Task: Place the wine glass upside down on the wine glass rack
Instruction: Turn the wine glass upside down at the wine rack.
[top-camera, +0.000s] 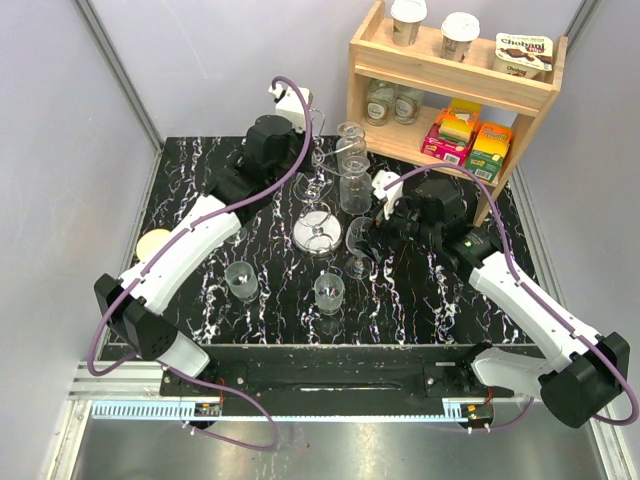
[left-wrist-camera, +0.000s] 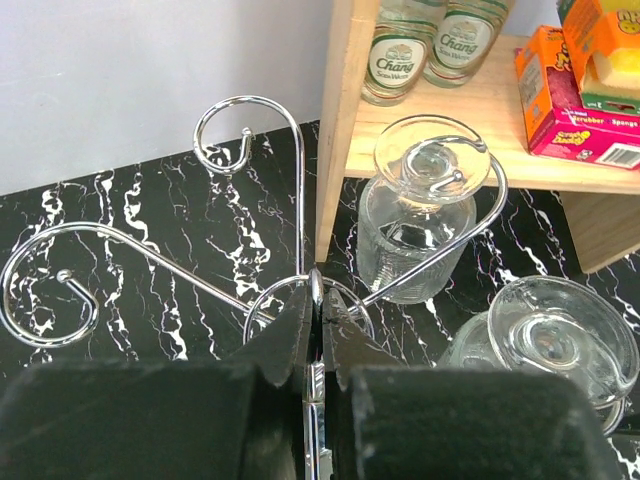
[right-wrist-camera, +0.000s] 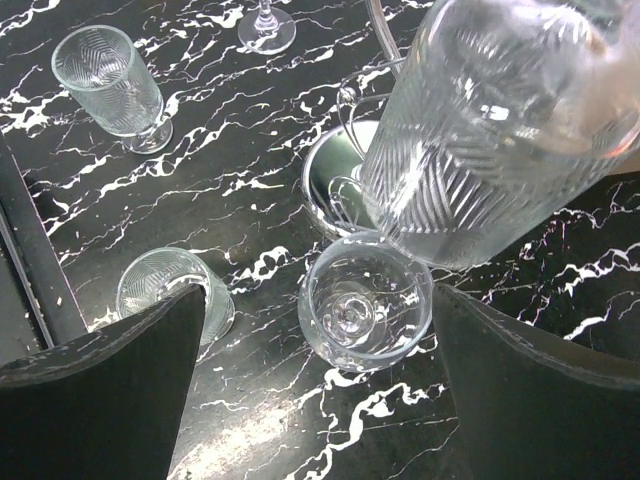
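The wine glass (right-wrist-camera: 362, 305) stands upright on the counter (right-wrist-camera: 250, 160), mouth up, at the fingertips of the right claw (right-wrist-camera: 318, 298). That claw's fingers (right-wrist-camera: 110, 390) are spread wide apart. The rim lies closer to one finger, and I cannot tell whether it touches. Just beyond the glass is the rack (top-camera: 318, 230), its disc base on the counter. A ribbed glass (right-wrist-camera: 500, 130) hangs upside down from one of its curled arms, close above the wine glass. The left claw (left-wrist-camera: 318, 300) is clamped tight on the rack's thin post, just under the top loop. Two tumblers (top-camera: 241, 280) (top-camera: 329, 290) stand nearer the arm bases, and a wooden shelf (top-camera: 450, 90) sits at the counter's far right corner.
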